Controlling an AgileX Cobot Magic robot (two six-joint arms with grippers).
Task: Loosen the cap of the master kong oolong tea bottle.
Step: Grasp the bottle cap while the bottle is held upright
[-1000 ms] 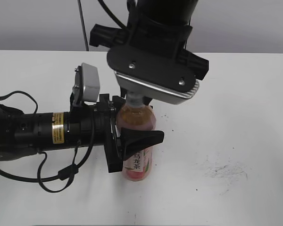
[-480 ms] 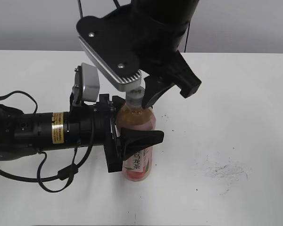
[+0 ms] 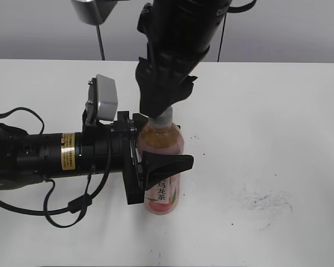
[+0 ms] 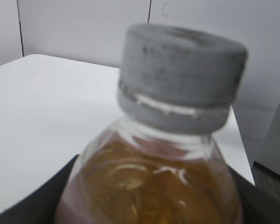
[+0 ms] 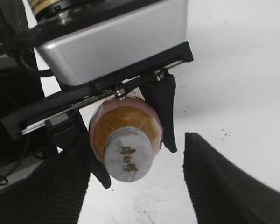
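Left gripper [image 3: 156, 167] is clamped round the bottle [image 3: 162, 167], which is held upright on the table [image 3: 278, 122] near its middle. Right gripper [image 5: 135, 186] is spread apart above the cap [image 5: 128, 161], touching nothing.

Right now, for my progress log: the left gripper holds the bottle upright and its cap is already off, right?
No: the cap is on the bottle, as the left wrist view shows. The left gripper does hold it upright.
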